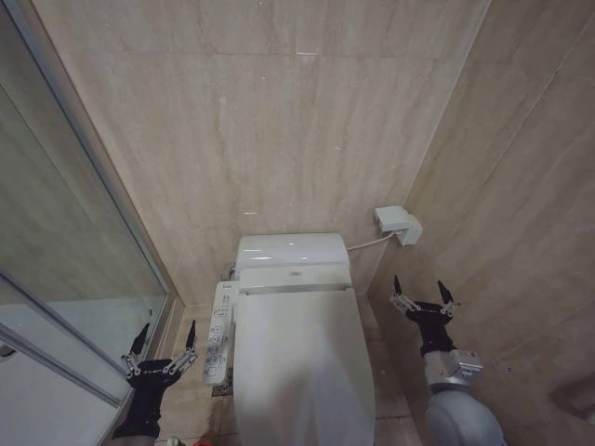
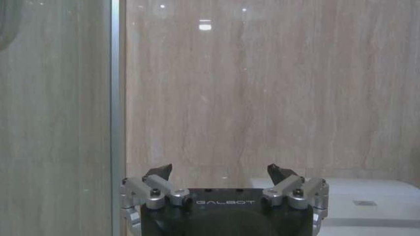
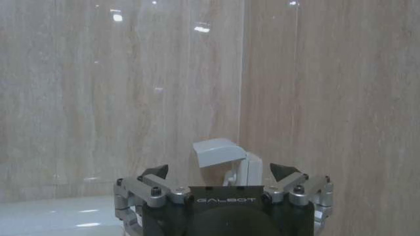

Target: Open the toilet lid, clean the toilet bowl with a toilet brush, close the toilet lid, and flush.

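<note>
Head view: toilet lid (image 1: 302,358) down, centred between the arms; button panel (image 1: 219,334) along its left side. Left gripper (image 1: 164,346) and right gripper (image 1: 423,299) flank it, jaws apart, empty.

Left wrist view: left gripper (image 2: 220,173) facing wall, spread.

Right wrist view: right gripper (image 3: 220,172) spread, before a wall box (image 3: 220,152).

Lid likely light, stiff, slippery; lift by its front edge.

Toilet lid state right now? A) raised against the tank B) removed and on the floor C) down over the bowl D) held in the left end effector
C: the toilet lid lies flat and closed, with the left end effector and the right end effector both open, empty and off to either side of the toilet.
</note>
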Robot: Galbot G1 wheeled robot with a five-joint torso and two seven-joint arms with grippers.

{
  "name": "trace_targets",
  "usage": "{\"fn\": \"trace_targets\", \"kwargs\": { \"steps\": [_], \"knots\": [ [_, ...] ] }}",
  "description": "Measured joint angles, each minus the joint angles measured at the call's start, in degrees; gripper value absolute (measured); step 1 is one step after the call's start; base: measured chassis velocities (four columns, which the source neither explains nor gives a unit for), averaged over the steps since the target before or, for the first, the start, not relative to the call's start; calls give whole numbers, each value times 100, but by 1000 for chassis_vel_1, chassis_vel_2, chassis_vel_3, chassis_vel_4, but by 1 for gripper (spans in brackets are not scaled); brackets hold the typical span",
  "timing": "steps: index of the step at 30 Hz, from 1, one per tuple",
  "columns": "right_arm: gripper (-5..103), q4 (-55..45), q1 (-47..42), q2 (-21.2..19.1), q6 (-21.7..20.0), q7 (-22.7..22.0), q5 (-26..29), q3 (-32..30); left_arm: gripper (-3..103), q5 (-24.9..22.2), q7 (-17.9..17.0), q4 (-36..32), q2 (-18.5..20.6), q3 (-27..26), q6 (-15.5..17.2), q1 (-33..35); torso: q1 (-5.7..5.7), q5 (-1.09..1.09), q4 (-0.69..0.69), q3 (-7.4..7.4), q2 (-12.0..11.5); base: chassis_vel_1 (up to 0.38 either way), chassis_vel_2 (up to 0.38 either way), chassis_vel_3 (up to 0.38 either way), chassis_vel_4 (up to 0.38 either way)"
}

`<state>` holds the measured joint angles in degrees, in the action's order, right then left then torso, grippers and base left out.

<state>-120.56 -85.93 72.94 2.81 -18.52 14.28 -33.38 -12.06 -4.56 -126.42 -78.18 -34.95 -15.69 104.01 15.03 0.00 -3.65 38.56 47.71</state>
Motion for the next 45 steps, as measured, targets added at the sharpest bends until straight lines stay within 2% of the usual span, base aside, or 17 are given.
{"fn": "trace_targets", "kwargs": {
  "steps": [7, 10, 11, 13, 14, 15, 17, 18, 22, 23, 27, 28, 30, 37, 41, 44, 45],
  "knots": [
    [100, 0, 0, 0, 0, 0, 0, 0, 95, -13, 7, -8, 7, -7, 90, -59, 0, 0, 1, 0, 0, 0, 0, 0, 0],
    [100, 0, 0, 0, 0, 0, 0, 0, 95, -115, 67, -89, 61, -63, 560, -401, 0, 0, 0, 0, 0, 0, 0, 0, 0],
    [100, 0, 0, 0, 0, 0, 0, 0, 95, -115, 67, -89, 61, -63, 560, -401, 0, 0, 0, 0, 0, 0, 0, 0, 0],
    [100, 0, 0, 0, 0, 0, 0, 0, 95, -212, 124, -166, 110, -119, 1017, -722, 0, 0, 0, 0, 0, 0, 0, 0, 0],
    [100, 0, 0, 0, 0, 0, 0, 0, 100, -237, 137, -184, 121, -132, 1131, -799, 0, 0, 0, 0, 0, 0, 0, 0, 0],
    [100, 0, 0, 0, 0, 0, 0, 0, 100, -237, 137, -184, 121, -132, 1131, -799, 0, 0, 0, 0, 0, 0, 0, 0, 0],
    [100, 0, 0, 0, 0, 0, 0, 0, 100, -352, 204, -279, 176, -195, 1663, -1177, 0, 0, 0, 0, 0, 0, 0, 0, 0],
    [100, 0, 0, 0, 0, 0, 0, 0, 100, -352, 204, -279, 176, -195, 1663, -1177, 0, 0, 0, 0, 0, 0, 0, 0, 0],
    [100, 0, 0, 0, 0, 0, 0, 0, 100, -519, 301, -411, 261, -284, 2452, -1731, 0, 0, 0, 0, 0, 0, 0, 0, 0],
    [100, 0, 0, 0, 0, 0, 0, 0, 100, -519, 301, -411, 261, -284, 2452, -1731, 0, 0, 0, 0, 0, 0, 0, 0, 0],
    [100, 0, 0, 0, 0, 0, 0, 0, 100, -683, 397, -545, 342, -374, 3211, -2266, 0, 0, 0, 1, 0, 0, 0, 0, 0],
    [100, 0, 0, 0, 0, 0, 0, 0, 100, -683, 397, -545, 342, -374, 3211, -2266, 0, 0, 0, 1, 0, 0, 0, 0, 0],
    [100, 0, 0, 0, 0, 0, 0, 0, 100, -742, 431, -594, 374, -409, 3483, -2466, 0, 0, -2, 1, 0, 0, 0, 0, 0],
    [100, 0, 0, 0, 0, 0, 0, 0, 100, -760, 440, -601, 379, -417, 3537, -2502, 0, 0, 1, 1, 0, 0, 0, 0, 0],
    [100, 0, 0, 0, 0, 0, 0, 0, 100, -789, 444, -568, 370, -417, 3408, -2490, 0, 1, 0, 0, 0, 0, 0, 0, 0],
    [100, 0, 0, 0, 0, 0, 0, 0, 100, -879, 443, -290, 306, -380, 2687, -2320, 0, 0, 0, 0, 0, 0, 0, 0, 0],
    [100, 0, 0, 0, 0, 0, 0, 0, 100, -879, 443, -290, 306, -380, 2687, -2320, 0, 0, 0, 0, 0, 0, 0, 0, 0]
  ]
}}
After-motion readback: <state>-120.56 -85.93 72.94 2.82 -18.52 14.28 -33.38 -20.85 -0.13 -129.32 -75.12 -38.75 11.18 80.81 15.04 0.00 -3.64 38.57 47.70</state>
